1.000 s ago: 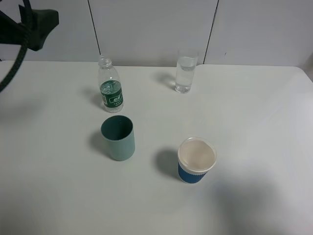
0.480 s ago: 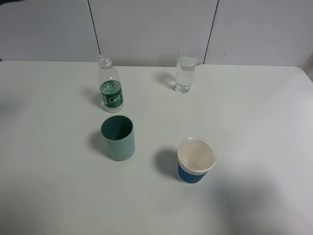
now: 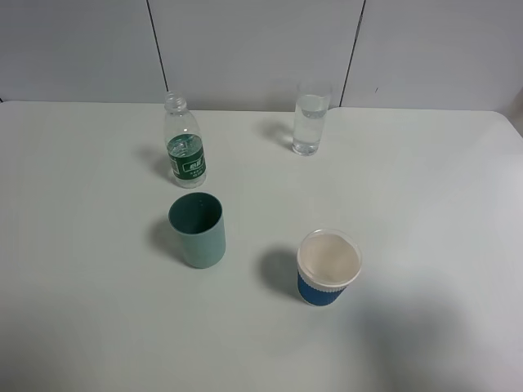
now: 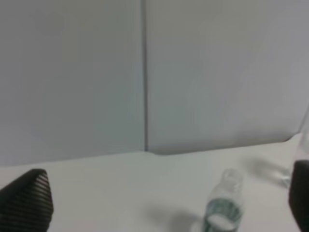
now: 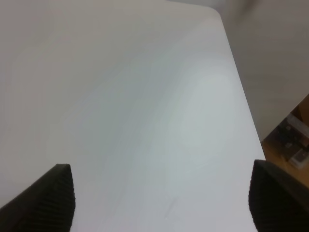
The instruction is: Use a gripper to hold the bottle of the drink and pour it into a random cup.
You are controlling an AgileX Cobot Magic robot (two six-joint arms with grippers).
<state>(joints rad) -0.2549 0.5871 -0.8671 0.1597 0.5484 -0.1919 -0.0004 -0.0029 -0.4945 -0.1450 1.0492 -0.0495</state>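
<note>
Since the bottle of the drink (image 3: 185, 150) stands free, we hold our left gripper (image 4: 164, 203) and right gripper (image 5: 161, 195) spread wide, gripping nothing

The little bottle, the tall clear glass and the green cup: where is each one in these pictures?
bottle (image 3: 186, 155), exterior high view, on its green label.
tall clear glass (image 3: 310, 122), exterior high view, on its water-filled body.
green cup (image 3: 198, 237), exterior high view, on its outer wall.
</note>
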